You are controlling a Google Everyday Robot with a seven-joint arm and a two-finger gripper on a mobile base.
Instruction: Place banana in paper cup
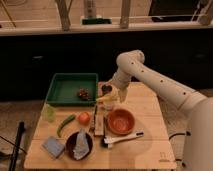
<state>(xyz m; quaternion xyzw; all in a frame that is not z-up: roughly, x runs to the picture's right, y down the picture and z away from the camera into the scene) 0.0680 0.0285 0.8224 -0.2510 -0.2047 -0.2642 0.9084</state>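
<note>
My gripper (113,96) hangs over the middle of the wooden table (150,150), just right of the green tray. It is shut on the small yellow banana (105,99), which sticks out to the left below the fingers. The white paper cup (108,106) stands directly under the banana, partly hidden by it. I cannot tell whether the banana's tip touches the cup's rim.
A green tray (70,90) holds a dark item (83,93). A small dark cup (106,89) is behind the gripper. An orange bowl (121,121), brush (122,138), orange fruit (84,118), green vegetable (65,124), pale green cup (48,112), dark bowl with cloth (79,145) and blue sponge (52,146) lie around.
</note>
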